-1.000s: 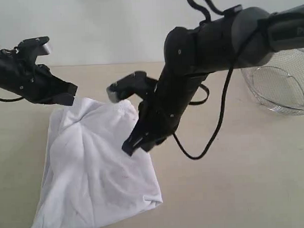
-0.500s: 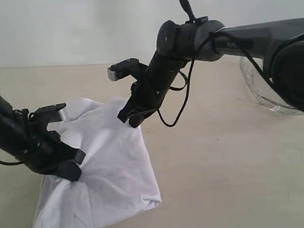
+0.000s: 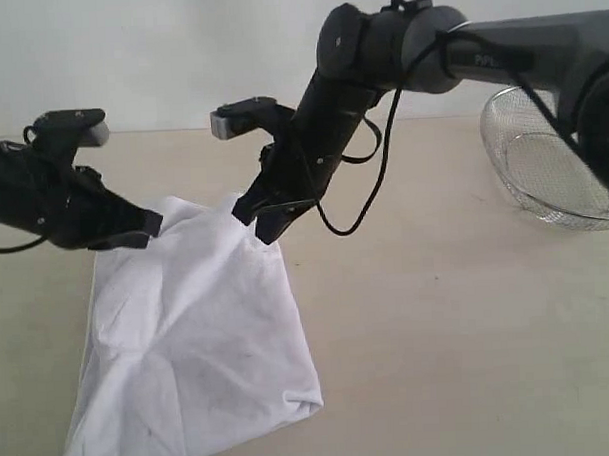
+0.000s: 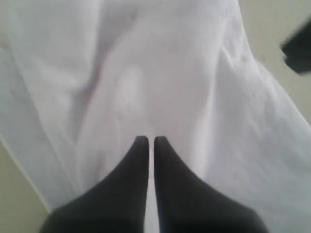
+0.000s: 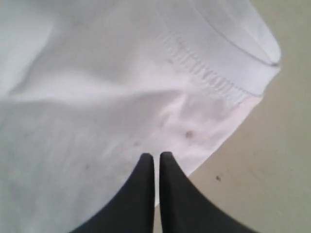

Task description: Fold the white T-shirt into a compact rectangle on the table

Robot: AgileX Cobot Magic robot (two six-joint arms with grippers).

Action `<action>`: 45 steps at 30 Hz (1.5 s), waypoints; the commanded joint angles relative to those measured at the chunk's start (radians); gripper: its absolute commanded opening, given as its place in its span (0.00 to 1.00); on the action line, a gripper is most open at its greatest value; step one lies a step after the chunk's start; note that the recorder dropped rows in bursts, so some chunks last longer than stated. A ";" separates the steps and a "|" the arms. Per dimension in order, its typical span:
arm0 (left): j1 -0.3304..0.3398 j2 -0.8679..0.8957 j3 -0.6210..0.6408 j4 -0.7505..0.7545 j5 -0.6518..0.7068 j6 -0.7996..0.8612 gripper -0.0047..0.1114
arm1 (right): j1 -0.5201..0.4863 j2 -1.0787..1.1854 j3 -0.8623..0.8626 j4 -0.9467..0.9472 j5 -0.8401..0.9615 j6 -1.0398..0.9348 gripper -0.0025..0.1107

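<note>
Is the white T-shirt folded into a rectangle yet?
Not yet: the white T-shirt lies as a rumpled, uneven wedge on the table, two corners pinched by the left gripper and right gripper.

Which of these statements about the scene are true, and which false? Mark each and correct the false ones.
1. The left gripper and right gripper are both shut on the white T-shirt. True.
2. The T-shirt lies inside the wire basket. False: it lies on the table, with the basket standing apart from it.
3. The T-shirt is already a compact rectangle. False: it is a loose, uneven shape.
4. The wire basket stands on the right arm's side of the table. True.
</note>
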 commanded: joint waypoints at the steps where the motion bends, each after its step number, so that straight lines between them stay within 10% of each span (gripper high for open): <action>1: 0.033 0.058 -0.098 0.015 -0.061 0.007 0.08 | -0.005 -0.047 -0.003 0.003 0.144 0.006 0.02; 18: 0.108 0.349 -0.399 0.003 0.094 0.023 0.08 | -0.005 -0.114 0.336 0.191 0.164 -0.084 0.02; 45: 0.107 0.401 -0.406 0.031 0.057 0.022 0.08 | 0.083 -0.112 0.437 0.145 0.047 -0.049 0.02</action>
